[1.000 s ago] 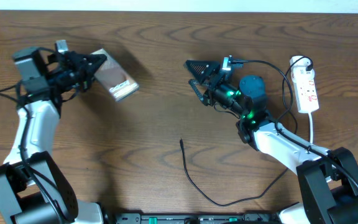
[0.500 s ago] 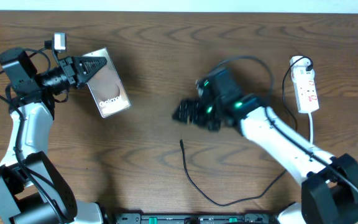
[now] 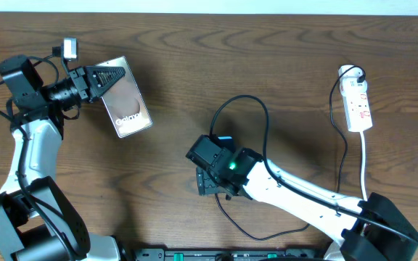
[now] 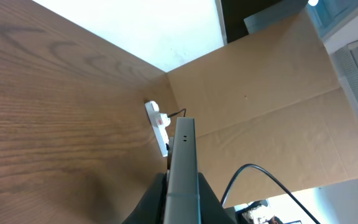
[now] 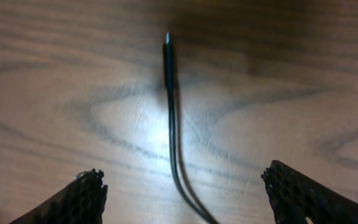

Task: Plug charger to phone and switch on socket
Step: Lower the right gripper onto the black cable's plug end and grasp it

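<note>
My left gripper [image 3: 112, 75] is shut on one end of the brown phone [image 3: 127, 99], which shows white "Galaxy" lettering at the back left. In the left wrist view the phone [image 4: 183, 155] is edge-on between the fingers [image 4: 182, 202]. The black charger cable [image 5: 172, 134] lies on the wood with its plug tip [image 5: 168, 57] pointing away. My right gripper [image 5: 194, 198] is open, a finger on either side of the cable and above it. From overhead the right gripper [image 3: 210, 180] hides the tip; the cable [image 3: 244, 232] trails toward the front. The white socket [image 3: 358, 103] lies at the far right.
The socket's white lead [image 3: 363, 163] runs down the right side. The arm's own black cable [image 3: 247, 101] loops above the table's middle. In the left wrist view the socket [image 4: 158, 121] lies far off by a cardboard wall [image 4: 260, 106].
My right arm swung from the back middle to the front middle, over the charger's tip. My left gripper turned the phone a second ago and has held still since.
</note>
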You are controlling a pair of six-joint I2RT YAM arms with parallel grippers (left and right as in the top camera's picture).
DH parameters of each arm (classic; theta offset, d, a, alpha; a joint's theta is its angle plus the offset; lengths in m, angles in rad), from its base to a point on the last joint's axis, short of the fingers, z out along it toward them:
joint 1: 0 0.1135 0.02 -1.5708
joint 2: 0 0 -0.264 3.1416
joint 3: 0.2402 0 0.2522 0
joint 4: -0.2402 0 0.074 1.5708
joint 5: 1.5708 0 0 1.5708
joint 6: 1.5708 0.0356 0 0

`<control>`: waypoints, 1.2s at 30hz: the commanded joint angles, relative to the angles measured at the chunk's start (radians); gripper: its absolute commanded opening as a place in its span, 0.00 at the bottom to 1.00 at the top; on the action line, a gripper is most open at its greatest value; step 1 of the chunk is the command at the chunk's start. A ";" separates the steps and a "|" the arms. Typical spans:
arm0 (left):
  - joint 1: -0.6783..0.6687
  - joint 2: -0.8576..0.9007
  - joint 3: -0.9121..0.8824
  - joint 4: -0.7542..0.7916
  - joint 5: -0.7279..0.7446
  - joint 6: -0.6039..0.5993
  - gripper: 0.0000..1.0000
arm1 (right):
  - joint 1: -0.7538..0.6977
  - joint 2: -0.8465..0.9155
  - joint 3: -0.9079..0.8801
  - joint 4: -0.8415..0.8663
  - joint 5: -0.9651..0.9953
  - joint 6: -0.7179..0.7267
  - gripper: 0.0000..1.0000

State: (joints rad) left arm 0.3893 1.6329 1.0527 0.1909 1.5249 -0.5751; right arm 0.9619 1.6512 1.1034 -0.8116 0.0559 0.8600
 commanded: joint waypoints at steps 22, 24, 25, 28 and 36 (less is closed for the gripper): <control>0.004 0.000 0.001 0.005 0.034 0.006 0.07 | -0.125 0.243 0.089 0.050 -0.133 -0.129 0.71; 0.004 0.000 0.001 0.005 0.034 0.006 0.07 | -0.122 0.268 0.111 0.031 -0.134 -0.136 0.72; 0.004 0.000 0.001 0.005 0.034 0.006 0.07 | -0.122 0.275 0.122 0.018 -0.134 -0.137 0.71; 0.004 0.000 0.001 0.005 0.034 0.006 0.07 | -0.122 0.326 0.171 -0.022 -0.134 -0.145 0.68; 0.004 0.000 0.000 0.005 0.034 0.006 0.07 | -0.113 0.418 0.278 -0.116 -0.129 -0.170 0.59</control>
State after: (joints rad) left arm 0.3893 1.6329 1.0527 0.1909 1.5242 -0.5751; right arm 0.8364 2.0312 1.3571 -0.9218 -0.0772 0.7109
